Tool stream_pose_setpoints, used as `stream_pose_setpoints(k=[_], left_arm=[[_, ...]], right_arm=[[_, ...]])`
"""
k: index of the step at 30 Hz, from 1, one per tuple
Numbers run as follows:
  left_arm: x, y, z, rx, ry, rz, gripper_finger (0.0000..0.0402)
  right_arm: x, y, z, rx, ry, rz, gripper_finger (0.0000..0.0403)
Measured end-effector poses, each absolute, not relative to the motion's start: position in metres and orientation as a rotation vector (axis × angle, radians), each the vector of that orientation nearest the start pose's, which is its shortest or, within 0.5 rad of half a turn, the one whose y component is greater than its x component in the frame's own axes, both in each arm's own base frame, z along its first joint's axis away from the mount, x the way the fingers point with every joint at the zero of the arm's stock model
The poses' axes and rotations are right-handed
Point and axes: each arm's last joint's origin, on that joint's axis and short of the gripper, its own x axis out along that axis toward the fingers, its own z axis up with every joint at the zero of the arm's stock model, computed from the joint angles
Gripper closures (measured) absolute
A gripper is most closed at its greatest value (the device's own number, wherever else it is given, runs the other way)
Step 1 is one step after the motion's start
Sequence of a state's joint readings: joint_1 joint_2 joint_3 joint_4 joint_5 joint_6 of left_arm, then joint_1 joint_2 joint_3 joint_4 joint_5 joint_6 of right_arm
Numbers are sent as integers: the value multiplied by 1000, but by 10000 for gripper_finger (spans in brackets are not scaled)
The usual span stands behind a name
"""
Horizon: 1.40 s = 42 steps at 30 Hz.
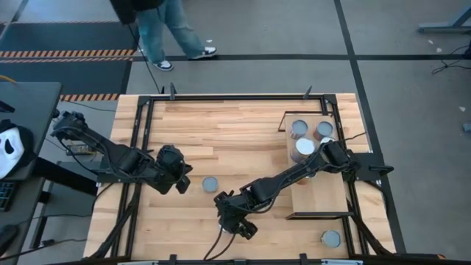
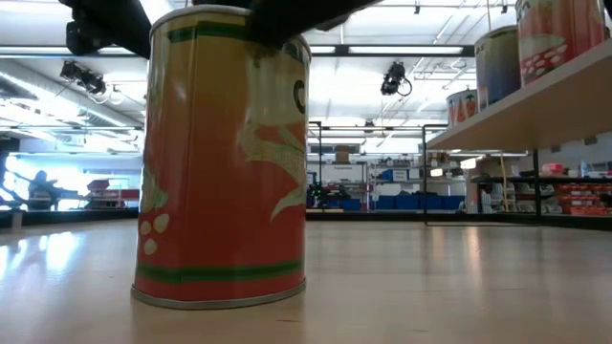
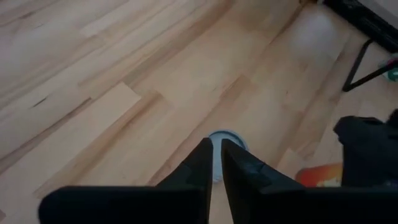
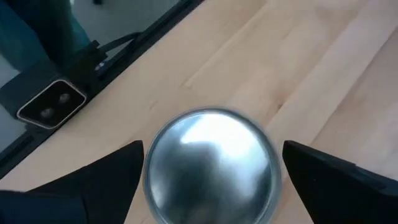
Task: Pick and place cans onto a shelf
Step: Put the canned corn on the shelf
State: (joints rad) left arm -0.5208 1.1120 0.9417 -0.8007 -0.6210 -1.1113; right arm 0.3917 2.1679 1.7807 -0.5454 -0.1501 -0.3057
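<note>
Right gripper | fingers spread wide, straddling upright can at table's near edge, axis vertical | left gripper pinched together, short of loose can | shelf beyond, holding cans

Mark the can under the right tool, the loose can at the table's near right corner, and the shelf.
Can under right tool (image 4: 211, 165): right wrist view, silver lid.
Corner can (image 1: 331, 238): high view, round top.
Shelf (image 1: 318, 195): high view, bare wood board.

No text, brand or number can be read; the orange can shows only partial, unreadable lettering.
</note>
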Motion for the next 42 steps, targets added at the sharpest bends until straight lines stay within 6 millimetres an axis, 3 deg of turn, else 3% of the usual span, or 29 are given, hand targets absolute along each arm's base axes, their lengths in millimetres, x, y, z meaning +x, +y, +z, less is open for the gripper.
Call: stream_pose_setpoints(k=[10,20,23,27,34,38,42], left_arm=[[193,-91,275,-501,672,528,370],[193,-92,276,-457,703,491,371],[195,-94,285,-504,718,435,375],[198,-97,294,-495,690,387,378],[205,-100,305,-507,608,330,379],[208,-101,309,-527,551,336,379],[213,-102,311,-568,479,360,379]], right_arm=[[438,184,194,-404,911,627,20],[434,180,200,-394,976,583,93],[425,176,229,-368,1019,560,101],[400,162,294,-285,1014,500,101],[329,122,388,-52,966,195,93],[285,99,418,67,966,17,94],[235,85,446,209,949,-49,94]])
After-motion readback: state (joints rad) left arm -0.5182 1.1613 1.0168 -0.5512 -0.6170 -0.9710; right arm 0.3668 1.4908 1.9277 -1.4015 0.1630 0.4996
